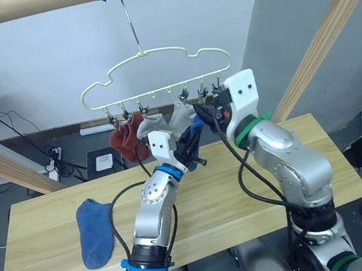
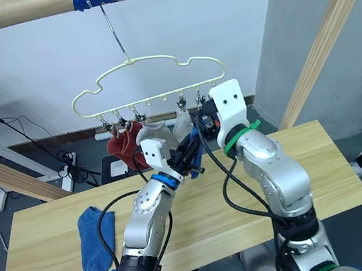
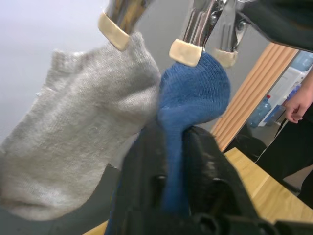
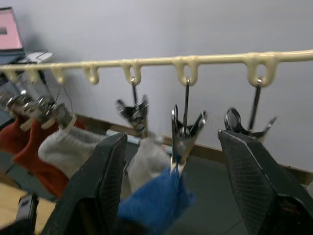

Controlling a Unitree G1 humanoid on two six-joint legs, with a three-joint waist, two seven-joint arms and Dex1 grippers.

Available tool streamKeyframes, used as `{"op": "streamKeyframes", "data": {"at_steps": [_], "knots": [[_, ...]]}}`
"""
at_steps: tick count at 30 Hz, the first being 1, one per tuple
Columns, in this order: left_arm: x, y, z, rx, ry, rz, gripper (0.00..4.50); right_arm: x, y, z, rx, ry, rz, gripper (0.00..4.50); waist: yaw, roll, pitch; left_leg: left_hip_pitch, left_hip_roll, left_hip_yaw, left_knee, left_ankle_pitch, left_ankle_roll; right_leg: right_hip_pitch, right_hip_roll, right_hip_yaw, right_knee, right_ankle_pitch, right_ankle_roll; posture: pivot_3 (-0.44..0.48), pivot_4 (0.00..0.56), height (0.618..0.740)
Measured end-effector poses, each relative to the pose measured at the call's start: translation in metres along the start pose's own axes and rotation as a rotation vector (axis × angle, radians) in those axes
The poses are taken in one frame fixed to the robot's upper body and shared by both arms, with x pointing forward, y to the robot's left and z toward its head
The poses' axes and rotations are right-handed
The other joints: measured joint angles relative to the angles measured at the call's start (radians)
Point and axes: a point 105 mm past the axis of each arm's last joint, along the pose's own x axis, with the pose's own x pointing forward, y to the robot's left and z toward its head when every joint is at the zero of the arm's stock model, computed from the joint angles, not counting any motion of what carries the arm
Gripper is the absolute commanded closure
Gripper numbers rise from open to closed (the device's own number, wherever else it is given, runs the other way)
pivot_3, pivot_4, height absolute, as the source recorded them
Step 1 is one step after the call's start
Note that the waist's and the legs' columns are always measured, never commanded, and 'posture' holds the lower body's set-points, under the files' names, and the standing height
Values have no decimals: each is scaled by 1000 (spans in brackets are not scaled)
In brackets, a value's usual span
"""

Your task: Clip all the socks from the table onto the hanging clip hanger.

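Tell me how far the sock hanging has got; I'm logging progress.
Done: two rust-red socks and two grey socks hang on the clip hanger. In hand: the left pincer holds a blue sock at a clip, with the right pincer open around it. Left: one blue sock on the table.

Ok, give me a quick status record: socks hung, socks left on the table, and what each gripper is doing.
hanger: clip hanger hooked on the top wooden pole
hung: two rust-red socks, two light grey socks
at the clip: blue sock, its top edge in a metal clip
on table: one blue sock lying flat on the table, robot's left end
left gripper: shut on the blue sock under the clips
right gripper: open, fingers either side of that clip
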Motion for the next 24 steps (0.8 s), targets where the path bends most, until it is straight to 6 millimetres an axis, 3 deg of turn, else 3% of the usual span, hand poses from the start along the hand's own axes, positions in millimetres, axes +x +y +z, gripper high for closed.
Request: {"op": "streamKeyframes", "data": {"at_steps": [8, 13, 19, 24], "knots": [[-15, 0, -4, 100, 73, -154, 740, -29, 12, 4, -116, -8, 163, 1362, -7, 0, 0, 1, 1, 0, 0, 0, 0, 0, 1, 0, 0, -1, 2, -286, 244, 740], [-41, -1, 3, 190, 135, -331, 740, -32, 2, 4, -148, -12, 114, 1362, -9, 0, 0, 1, 1, 0, 0, 0, 0, 0, 1, 1, 0, -1, 2, -277, 244, 740], [-53, -5, 23, 188, 126, -436, 740, -27, -14, 1, -184, -11, 2, 1362, -2, 0, 0, 1, 1, 0, 0, 0, 0, 0, 1, 1, -1, -1, 2, -265, 241, 740], [-61, 2, 58, 186, 111, -504, 740, -14, -31, -8, -198, 22, -101, 1362, -2, 0, 0, 1, 2, 1, 0, 0, 0, -1, 1, 1, 0, -1, 2, -255, 238, 740]]}}
